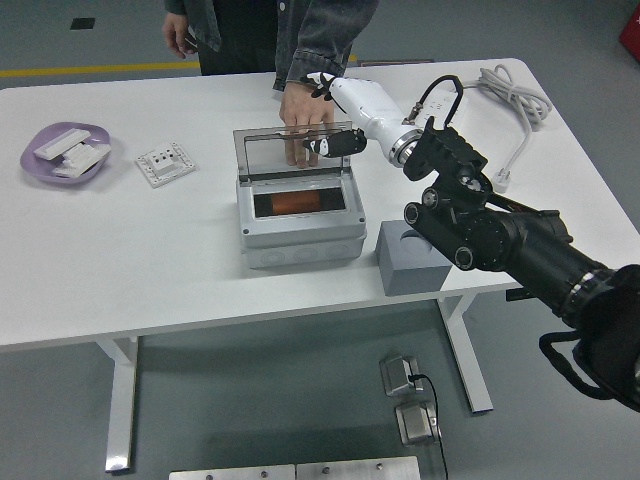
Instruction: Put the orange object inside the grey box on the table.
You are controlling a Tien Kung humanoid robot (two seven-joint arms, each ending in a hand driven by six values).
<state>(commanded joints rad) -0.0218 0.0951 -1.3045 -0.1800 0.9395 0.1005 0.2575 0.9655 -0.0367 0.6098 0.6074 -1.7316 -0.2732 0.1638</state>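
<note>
My right hand [335, 118] hovers above the back edge of the grey box [300, 226], fingers loose, holding nothing. The orange object [298, 203] lies inside the box, mid-tabletop [150, 260]. The clear lid [295, 150] stands upright at the rear; a person's hand [302, 112] rests behind it, crowding that side. A grey block [410, 262] sits at the near edge, just right of the box. Left side is roomier: socket plate [165, 163], purple dish [65, 152]. Power strip [447, 112] at the far right.
</note>
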